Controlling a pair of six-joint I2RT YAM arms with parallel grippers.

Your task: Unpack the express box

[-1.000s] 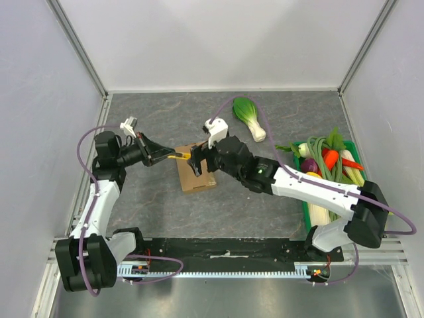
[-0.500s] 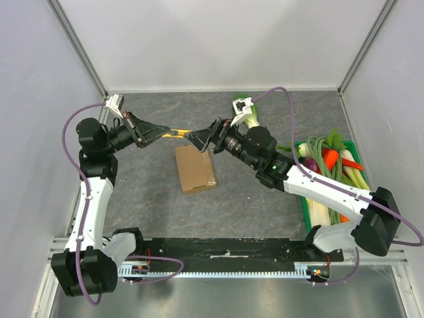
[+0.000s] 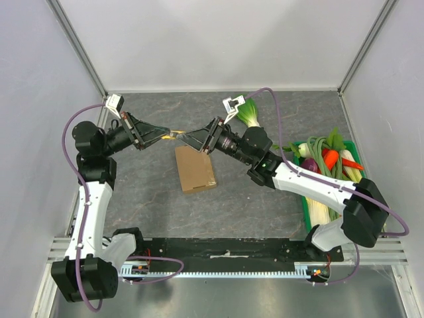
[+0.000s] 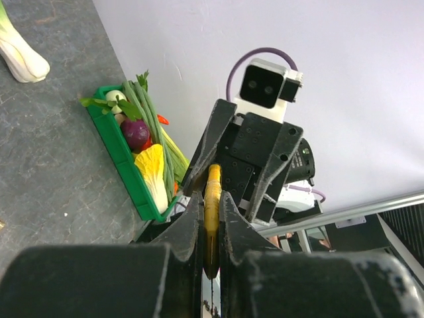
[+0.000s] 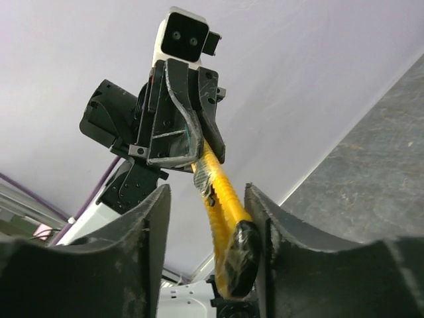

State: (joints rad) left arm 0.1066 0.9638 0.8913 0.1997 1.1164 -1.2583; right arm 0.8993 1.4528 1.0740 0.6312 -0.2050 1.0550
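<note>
The express box [image 3: 195,169], a small flat brown cardboard box, lies shut on the grey table, below both grippers. My left gripper [image 3: 167,133] [image 4: 211,199] hangs above it, shut on one end of a yellow utility knife [image 3: 175,133] [image 4: 213,189]. My right gripper [image 3: 189,138] [image 5: 207,192] faces it tip to tip. Its jaws stand partly apart around the knife's [image 5: 225,195] black other end. The knife rests against one right finger [image 5: 265,218]; a gap shows at the other.
A green-and-white bok choy [image 3: 248,112] [image 4: 20,56] lies at the back of the table. A green crate [image 4: 126,169] [image 3: 306,211] full of vegetables stands at the right edge. Grey walls close in the left, back and right.
Both grippers rose from the box to above its far edge, the left one carrying the knife. The right jaws came in around the knife's free end and narrowed.
</note>
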